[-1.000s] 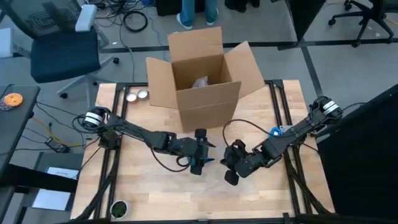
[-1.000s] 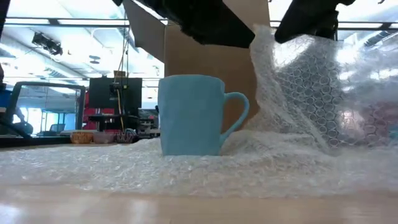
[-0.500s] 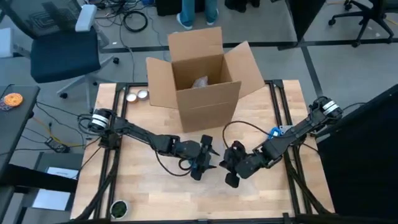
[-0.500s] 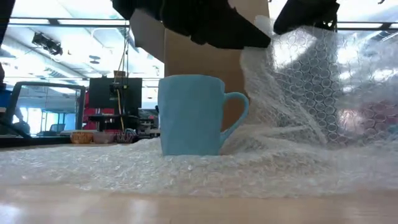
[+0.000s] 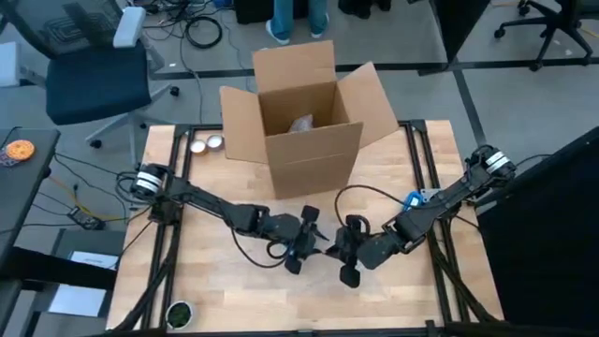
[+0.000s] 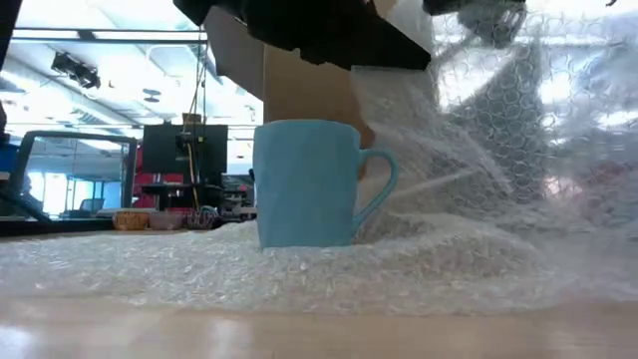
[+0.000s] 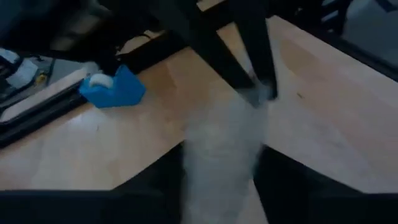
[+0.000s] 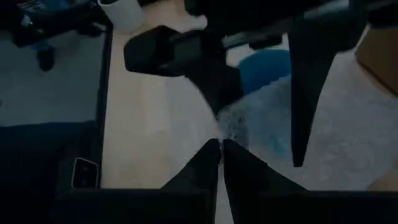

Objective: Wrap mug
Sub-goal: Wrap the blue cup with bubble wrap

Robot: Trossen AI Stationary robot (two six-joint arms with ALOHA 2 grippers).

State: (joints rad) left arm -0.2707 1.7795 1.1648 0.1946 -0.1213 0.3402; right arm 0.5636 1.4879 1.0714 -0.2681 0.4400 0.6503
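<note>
At the centre of the low view the blue mug stands upright on the bubble wrap spread over the worktop. Our right pincer is closed on the sheet's edge, raising it beside the handle. Our left pincer sits mid-frame in the high view with its fingers apart. We judge the fold is under way; next, draw the flap over the mug.

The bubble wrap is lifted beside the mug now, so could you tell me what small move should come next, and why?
Probably carry the raised bubble wrap over the top of the blue mug. The right tool pinches the sheet's edge, which stands high on the handle side, while the mug is upright and uncovered. The left tool is close by.
</note>
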